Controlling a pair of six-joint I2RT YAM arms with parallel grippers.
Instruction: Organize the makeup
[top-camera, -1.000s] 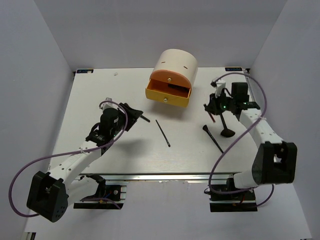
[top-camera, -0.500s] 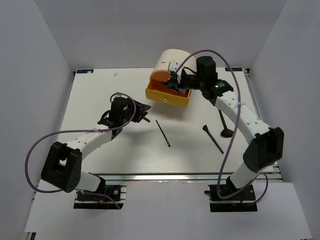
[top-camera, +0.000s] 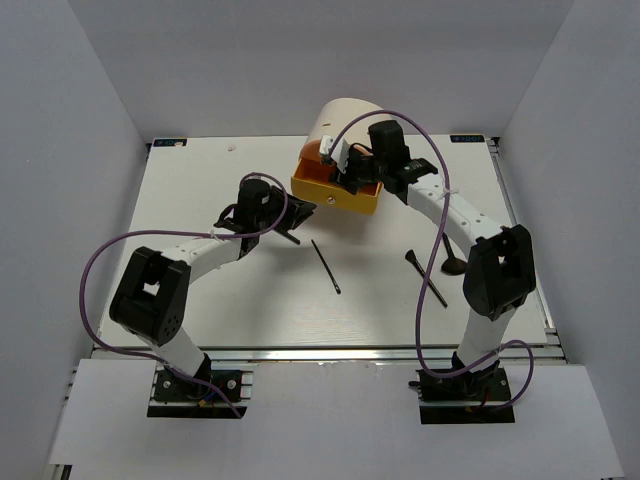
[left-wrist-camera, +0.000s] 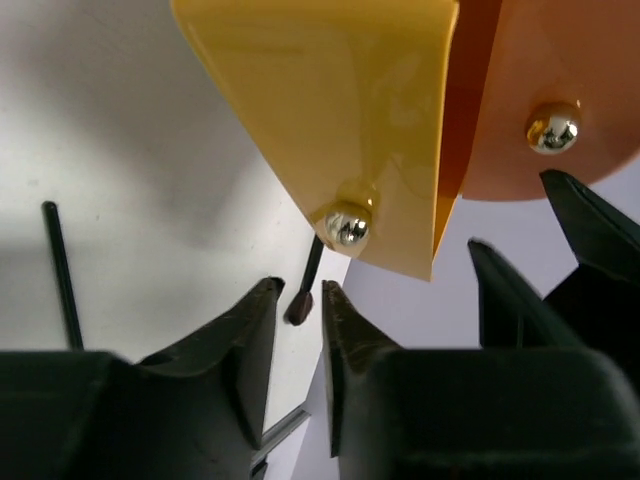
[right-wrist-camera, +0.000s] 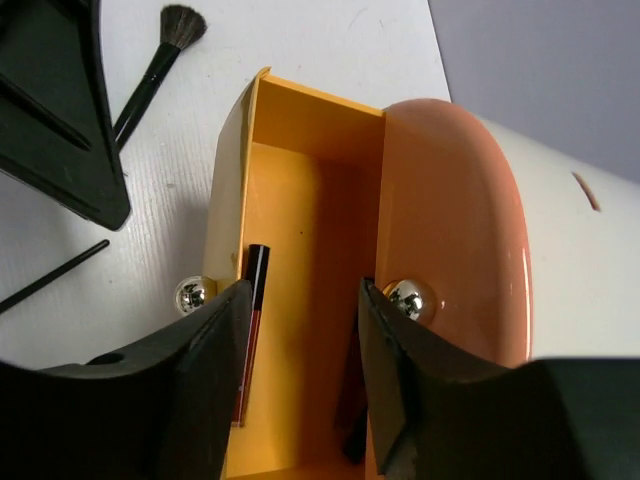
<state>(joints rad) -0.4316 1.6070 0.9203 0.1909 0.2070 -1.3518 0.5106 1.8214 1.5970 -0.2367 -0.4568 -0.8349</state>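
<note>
My right claw (right-wrist-camera: 303, 290) hangs over the pulled-out yellow drawer (right-wrist-camera: 300, 110) with its fingers spread wide, gripping nothing. Directly below, a red-and-black stick (right-wrist-camera: 250, 330) lies inside that drawer along the front wall, just under the claw's left-hand finger and apart from it. My left claw (left-wrist-camera: 298, 292) sits well above the table (top-camera: 200, 180) beside the drawer's front corner. Its fingers are drawn close with a narrow slot between them. The flared end of a small black brush (left-wrist-camera: 297, 308) shows in that slot, narrower than the gap, so I read the claw as released. From the right wrist the brush lies on the table with its handle running behind the left claw. The slim black stick (top-camera: 325, 267) lies on open table nearer me, well apart from both claws. Two longer brushes (top-camera: 427, 279) lie beside the right arm.
</note>
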